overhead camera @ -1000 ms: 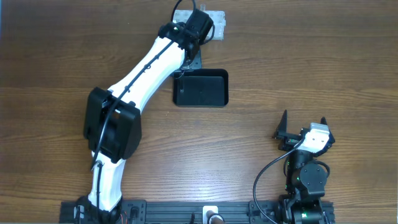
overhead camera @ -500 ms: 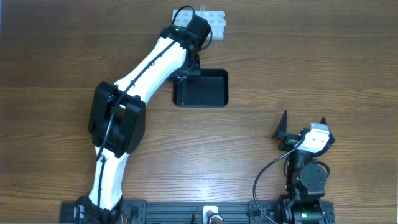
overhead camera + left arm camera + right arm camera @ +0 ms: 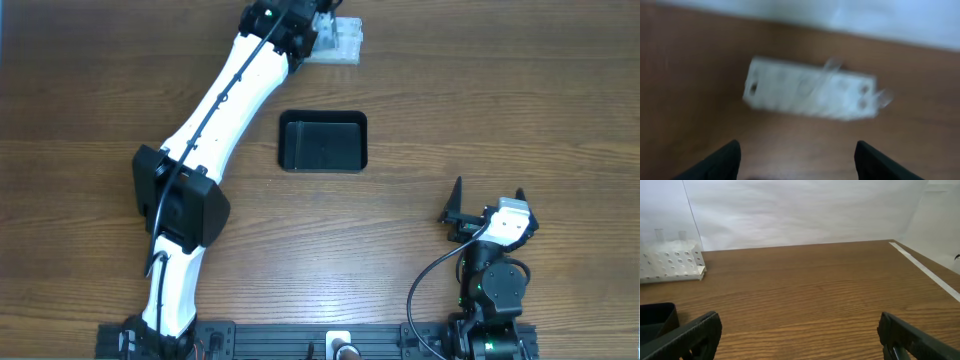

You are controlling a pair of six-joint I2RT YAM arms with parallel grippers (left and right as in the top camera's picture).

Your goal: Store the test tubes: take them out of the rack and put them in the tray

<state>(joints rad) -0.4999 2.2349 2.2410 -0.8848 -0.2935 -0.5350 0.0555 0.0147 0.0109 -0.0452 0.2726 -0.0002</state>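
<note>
A white test tube rack (image 3: 338,40) stands at the far edge of the table; clear tubes stick up out of it (image 3: 824,75). The black tray (image 3: 323,141) lies nearer the middle, and a thin clear tube seems to lie along its left side. My left gripper (image 3: 796,159) hovers open just before the rack, nothing between its fingers. The left arm stretches to the rack's left end (image 3: 285,20). My right gripper (image 3: 487,200) rests open near the table's front right, far from both rack (image 3: 671,260) and tray (image 3: 657,317).
Bare wooden tabletop surrounds the tray. A white wall rises behind the table's far edge (image 3: 800,210). A pale strip (image 3: 925,270) runs along the table's right edge.
The left arm has swung from over the tray's left edge toward the far edge and now faces the rack. The right arm has stayed still.
</note>
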